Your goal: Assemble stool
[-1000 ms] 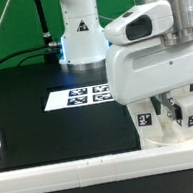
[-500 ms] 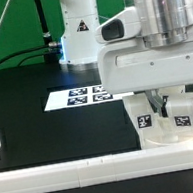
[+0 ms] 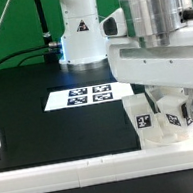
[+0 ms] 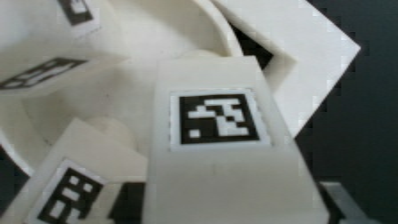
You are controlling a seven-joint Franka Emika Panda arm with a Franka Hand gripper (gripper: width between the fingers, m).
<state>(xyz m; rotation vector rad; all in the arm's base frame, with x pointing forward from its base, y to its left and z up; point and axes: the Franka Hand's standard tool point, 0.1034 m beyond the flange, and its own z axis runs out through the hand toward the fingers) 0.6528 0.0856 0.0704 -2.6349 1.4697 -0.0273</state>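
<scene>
Stool parts [image 3: 167, 117] of white plastic are seen in the exterior view clustered at the exterior view's right, on the black table [image 3: 50, 132], just behind the long white rail [image 3: 86, 169]. Small blocky pieces carry black-and-white square tags. The gripper [image 3: 166, 102] is lowered onto this cluster; its fingers are clamped on one of the white pieces. The marker board [image 3: 84, 94] lies flat farther back, near the arm's base.

In the wrist view, a blocky white leg [image 4: 214, 140] is shown close, tilted, with a square tag on its face. Other tagged white pieces are crowded beside it.
</scene>
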